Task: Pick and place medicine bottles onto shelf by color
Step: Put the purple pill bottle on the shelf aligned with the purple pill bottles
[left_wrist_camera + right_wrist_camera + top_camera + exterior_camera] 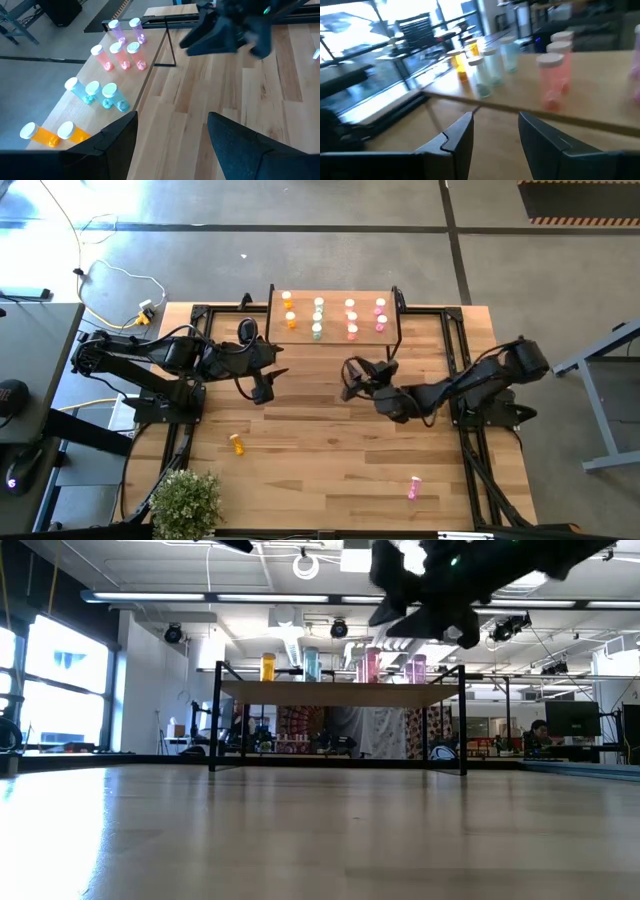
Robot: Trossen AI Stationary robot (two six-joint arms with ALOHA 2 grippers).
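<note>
The shelf (335, 292), a small light-wood board on black legs, stands at the table's far middle. On it, several bottles stand upright in colour groups: orange (289, 310), pale green (318, 318), salmon (351, 318) and pink (380, 314). An orange bottle (237, 444) lies on the table at the near left. A pink bottle (414, 488) lies at the near right. My left gripper (266, 390) hangs open and empty, near-left of the shelf. My right gripper (350, 377) hangs open and empty just in front of the shelf, its fingers (460, 135) facing the bottles.
A potted plant (185, 500) stands at the table's near left corner. Black frame rails (455, 350) run along both sides of the table. Bare wood lies between the two loose bottles. The shelf's thin legs (215, 720) stand at its corners.
</note>
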